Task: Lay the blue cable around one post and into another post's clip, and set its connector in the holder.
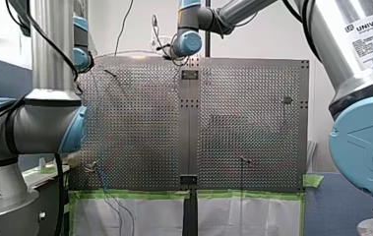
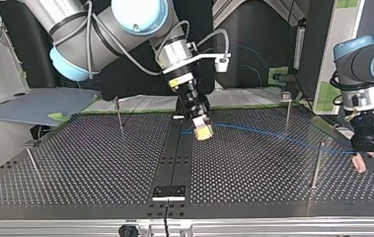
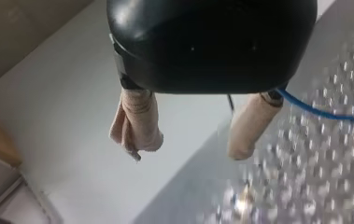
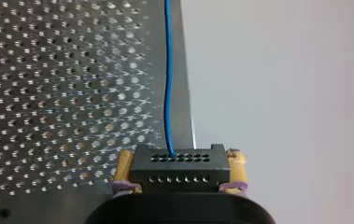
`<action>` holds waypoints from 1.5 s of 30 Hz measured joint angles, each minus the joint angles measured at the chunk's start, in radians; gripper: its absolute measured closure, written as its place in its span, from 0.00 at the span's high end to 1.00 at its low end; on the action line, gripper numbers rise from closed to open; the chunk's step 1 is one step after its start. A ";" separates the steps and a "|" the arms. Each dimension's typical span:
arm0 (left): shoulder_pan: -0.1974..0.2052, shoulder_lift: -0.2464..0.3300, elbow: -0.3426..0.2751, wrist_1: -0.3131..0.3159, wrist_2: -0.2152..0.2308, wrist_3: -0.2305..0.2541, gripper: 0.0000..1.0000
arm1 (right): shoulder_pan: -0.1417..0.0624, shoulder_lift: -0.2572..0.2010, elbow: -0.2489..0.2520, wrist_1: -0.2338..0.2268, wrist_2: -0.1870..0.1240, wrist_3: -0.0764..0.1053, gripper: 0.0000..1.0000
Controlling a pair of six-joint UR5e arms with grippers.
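My right gripper [image 2: 203, 129] is clamped on the black connector [image 4: 179, 169], and the blue cable [image 2: 273, 134] runs from it over the table towards my left gripper [image 2: 373, 165], whose fingers stand apart, holding nothing. I judge the routing is barely begun. Next I must lead the cable round the nearby post [image 2: 316, 165] without snagging.

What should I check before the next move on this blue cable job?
1. Grip of right hand on connector: ok, clamped between yellow pads.
2. cable seated in connector: ok, it leaves it straight.
3. left hand free: ok, open, nothing between its fingers.
4. cable round a post: not ok, it runs nearly straight from connector towards left hand.
5. connector set down: not ok, right hand holds it over the table.
6. cable free of left hand: cannot tell, it passes close by one finger.
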 joint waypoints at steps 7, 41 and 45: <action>0.065 -0.044 0.003 0.054 0.039 -0.006 1.00 | -0.007 0.010 -0.036 -0.011 -0.001 0.004 0.00; 0.028 -0.244 0.079 0.155 0.171 -0.027 1.00 | -0.097 0.100 -0.061 -0.039 0.051 0.009 0.00; 0.018 -0.246 0.077 0.134 0.162 -0.011 1.00 | -0.121 0.109 -0.058 -0.007 0.087 0.008 0.00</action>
